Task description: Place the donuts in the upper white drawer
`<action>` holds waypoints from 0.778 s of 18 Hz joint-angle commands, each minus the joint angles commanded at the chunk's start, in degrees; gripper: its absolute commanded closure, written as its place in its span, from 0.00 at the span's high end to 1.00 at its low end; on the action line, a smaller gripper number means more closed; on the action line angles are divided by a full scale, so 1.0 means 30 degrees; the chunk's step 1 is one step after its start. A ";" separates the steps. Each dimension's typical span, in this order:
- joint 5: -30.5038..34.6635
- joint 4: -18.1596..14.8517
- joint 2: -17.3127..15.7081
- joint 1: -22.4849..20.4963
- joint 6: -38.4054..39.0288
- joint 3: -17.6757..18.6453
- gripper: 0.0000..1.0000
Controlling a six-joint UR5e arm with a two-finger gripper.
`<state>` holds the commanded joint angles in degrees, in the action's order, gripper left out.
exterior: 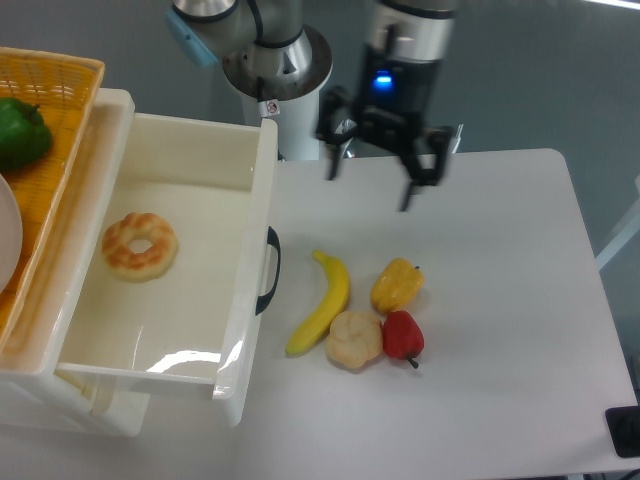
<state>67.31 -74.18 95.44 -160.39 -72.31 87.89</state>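
Donut [139, 245] lying flat inside drawer [252, 225], left of its handle. Pincer [370, 185] spread, holding nothing, over table right of drawer. We reckon placing done; next move probably just park arm, maybe shut drawer.

Bright, even light; drawer-front [195, 358] glare.

We see the upper white drawer [243, 300] pulled open, its interior holding just the donut [139, 245] near the left wall. On the table [500, 400], a banana [322, 303], beige lump [355, 340], yellow pepper [397, 285] and red pepper [403, 336] cluster just beside the handle.
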 joint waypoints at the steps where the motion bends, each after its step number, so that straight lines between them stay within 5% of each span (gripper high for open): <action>1: 0.0671 0.0029 0.0582 -0.0266 -0.0966 -0.0029 1.00; 6: 0.5652 0.0088 0.2869 0.0139 -0.3697 -0.0146 1.00; 14: 0.6450 0.2109 0.6297 0.1430 -0.3436 -0.0672 1.00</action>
<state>86.66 -67.85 114.33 -156.10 -82.62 85.87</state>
